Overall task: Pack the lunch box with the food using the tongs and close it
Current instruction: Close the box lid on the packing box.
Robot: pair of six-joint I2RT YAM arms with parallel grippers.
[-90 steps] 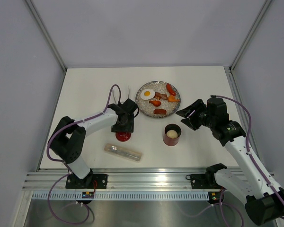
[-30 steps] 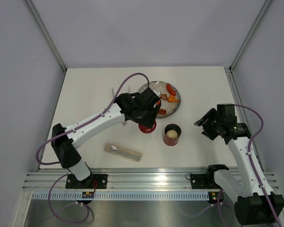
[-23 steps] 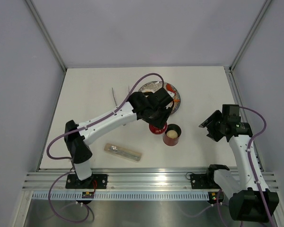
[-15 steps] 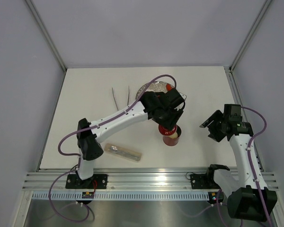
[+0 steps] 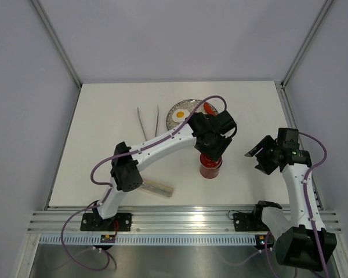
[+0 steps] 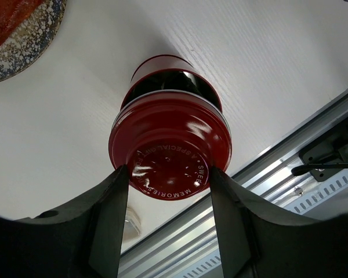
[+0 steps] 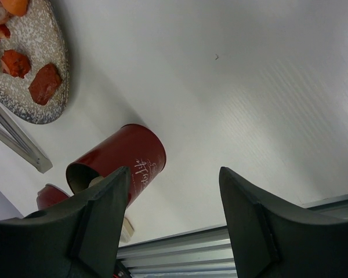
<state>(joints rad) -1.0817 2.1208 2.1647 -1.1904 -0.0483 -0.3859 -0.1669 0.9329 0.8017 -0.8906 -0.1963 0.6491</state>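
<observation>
The red lunch box (image 5: 210,170) stands upright in front of the plate; it also shows as a jar (image 7: 119,162) in the right wrist view. My left gripper (image 5: 211,153) is shut on its round red lid (image 6: 169,147), one finger (image 6: 113,214) on each side. The lid hangs just over the jar's mouth (image 6: 162,72), with shiny metal showing behind it. The tongs (image 5: 148,119) lie on the table left of the plate. Food stays on the plate: a fried egg (image 5: 178,114) and red pieces (image 7: 45,84). My right gripper (image 5: 256,155) is open and empty, to the right of the jar.
The speckled grey plate (image 5: 185,104) sits behind the jar, partly hidden by my left arm. A pale flat packet (image 5: 156,187) lies near the table's front edge. The metal rail (image 6: 290,174) runs along that edge.
My left arm carried the lid rightward from beside the plate to above the jar. The right gripper drew back a little to the right.
</observation>
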